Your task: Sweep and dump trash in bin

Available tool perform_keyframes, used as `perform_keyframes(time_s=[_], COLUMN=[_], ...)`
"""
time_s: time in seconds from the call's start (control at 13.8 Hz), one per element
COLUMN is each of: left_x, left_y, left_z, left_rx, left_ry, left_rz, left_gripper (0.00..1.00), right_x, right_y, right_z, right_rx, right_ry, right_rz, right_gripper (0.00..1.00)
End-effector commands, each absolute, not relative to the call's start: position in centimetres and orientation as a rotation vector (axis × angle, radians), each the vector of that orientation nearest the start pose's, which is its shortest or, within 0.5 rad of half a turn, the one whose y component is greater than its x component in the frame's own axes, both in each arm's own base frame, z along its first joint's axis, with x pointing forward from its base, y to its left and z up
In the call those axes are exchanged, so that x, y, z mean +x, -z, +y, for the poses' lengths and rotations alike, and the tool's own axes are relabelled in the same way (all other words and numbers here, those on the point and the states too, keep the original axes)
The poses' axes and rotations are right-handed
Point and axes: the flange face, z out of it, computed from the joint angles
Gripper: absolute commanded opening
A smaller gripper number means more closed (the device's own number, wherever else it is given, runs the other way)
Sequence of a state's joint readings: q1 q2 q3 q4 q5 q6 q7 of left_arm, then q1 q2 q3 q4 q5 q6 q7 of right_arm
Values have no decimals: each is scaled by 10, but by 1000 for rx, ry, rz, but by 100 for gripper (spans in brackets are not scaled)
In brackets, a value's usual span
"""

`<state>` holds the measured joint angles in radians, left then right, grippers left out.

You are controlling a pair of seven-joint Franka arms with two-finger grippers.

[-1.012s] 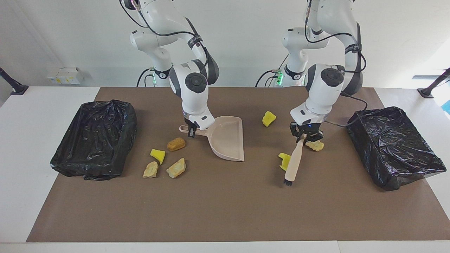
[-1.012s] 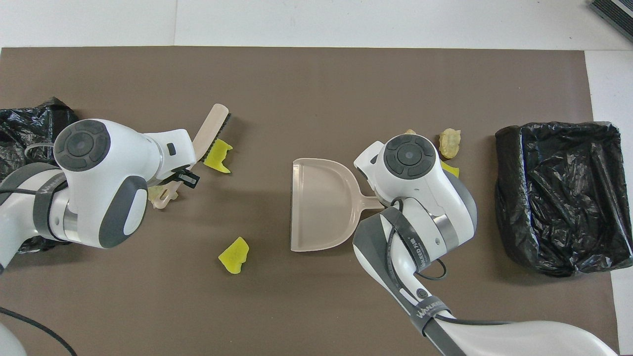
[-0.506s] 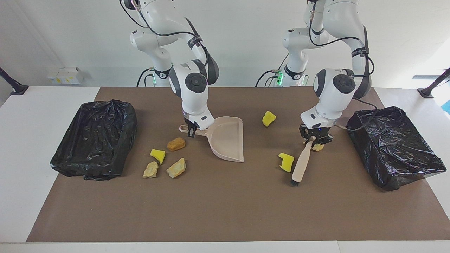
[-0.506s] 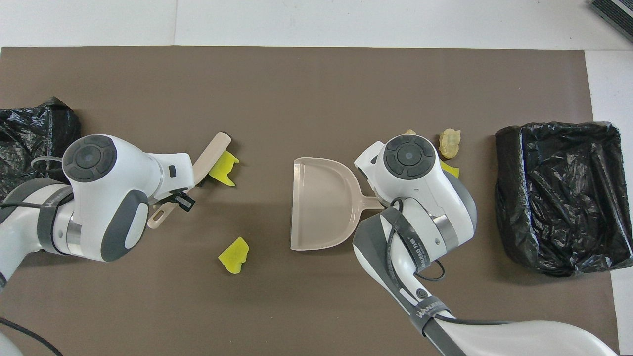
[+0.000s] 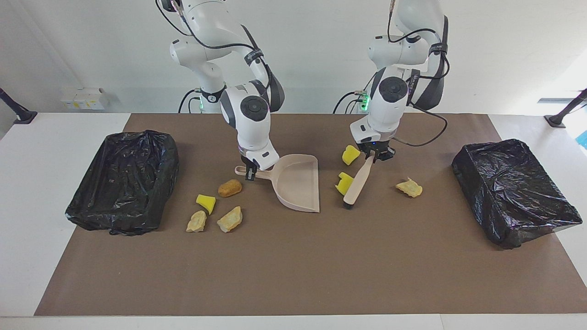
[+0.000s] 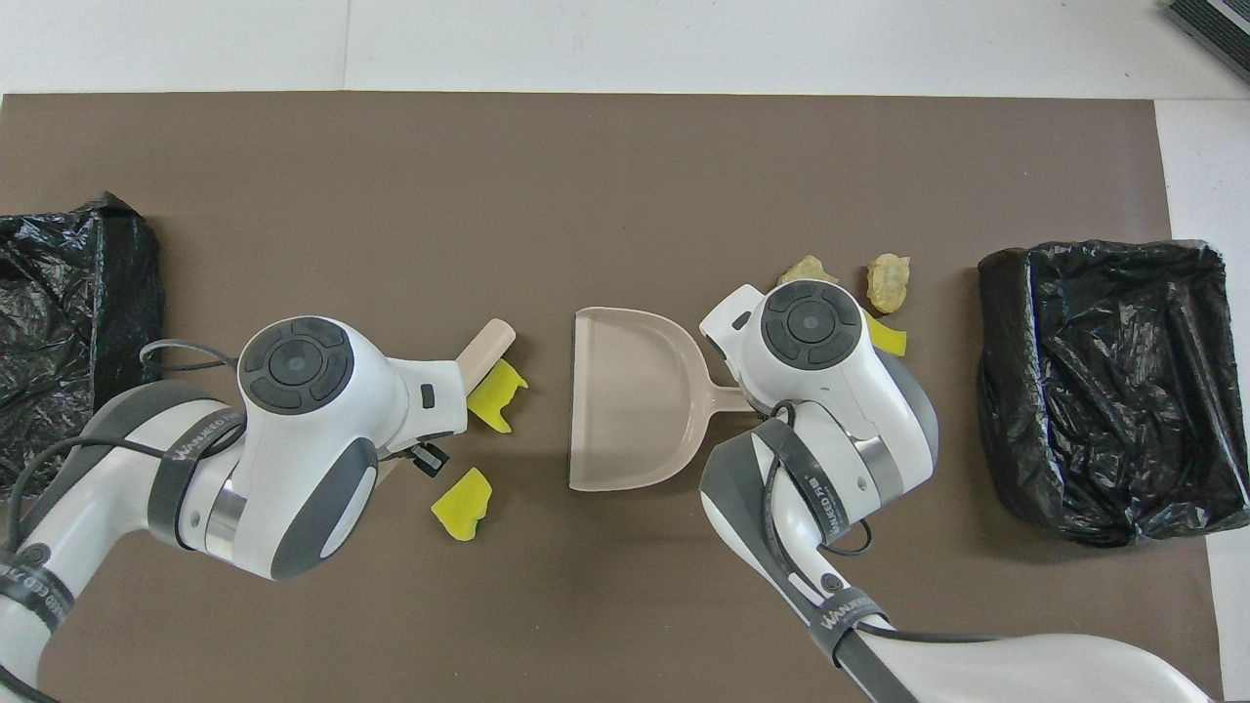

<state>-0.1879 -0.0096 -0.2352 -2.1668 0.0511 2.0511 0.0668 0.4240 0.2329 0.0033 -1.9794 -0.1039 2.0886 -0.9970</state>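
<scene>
Left gripper (image 5: 376,156), clamped on the brush (image 5: 356,183), has swept a yellow wedge (image 5: 344,183) over beside the dustpan (image 5: 298,183). Right gripper (image 5: 250,172) pinches the dustpan's handle.

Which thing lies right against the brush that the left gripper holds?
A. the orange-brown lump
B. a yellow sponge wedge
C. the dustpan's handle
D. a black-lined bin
B: the brush in the left gripper rests against a yellow sponge wedge, just short of the dustpan.
</scene>
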Motion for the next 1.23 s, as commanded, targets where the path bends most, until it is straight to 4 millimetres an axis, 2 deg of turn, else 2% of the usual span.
perform_keyframes(time_s=[0.0,0.22,0.43,0.51,0.58,0.72,0.87,1.01,1.16], left_x=[486,495,500,495,485,451,433,431,427], left_y=[-418,-431,-428,-423,-413,-389,-371,-364,-366], left_z=[-183,-148,-110,-102,-97,-81,-77,-95,-125], left_rx=[-3035,-3062,-3005,-2973,-2952,-2915,-2918,-2939,-2985], left_ry=[-74,-38,-37,-52,-87,-135,-121,-110,-83], left_rz=[426,38,-535,-653,-676,-699,-679,-600,-450], left_gripper=[0,0,0,0,0,0,0,0,0], right_x=[526,527,526,526,526,526,526,526,526], right_y=[-342,-341,-341,-341,-341,-341,-341,-341,-341], right_z=[234,234,234,234,234,234,234,234,234], right_rx=[-2364,-2359,-2356,-2356,-2356,-2356,-2358,-2358,-2358], right_ry=[-217,-217,-220,-220,-220,-220,-220,-220,-223], right_rz=[-2152,-2157,-2160,-2160,-2160,-2160,-2159,-2159,-2158], right_gripper=[0,0,0,0,0,0,0,0,0])
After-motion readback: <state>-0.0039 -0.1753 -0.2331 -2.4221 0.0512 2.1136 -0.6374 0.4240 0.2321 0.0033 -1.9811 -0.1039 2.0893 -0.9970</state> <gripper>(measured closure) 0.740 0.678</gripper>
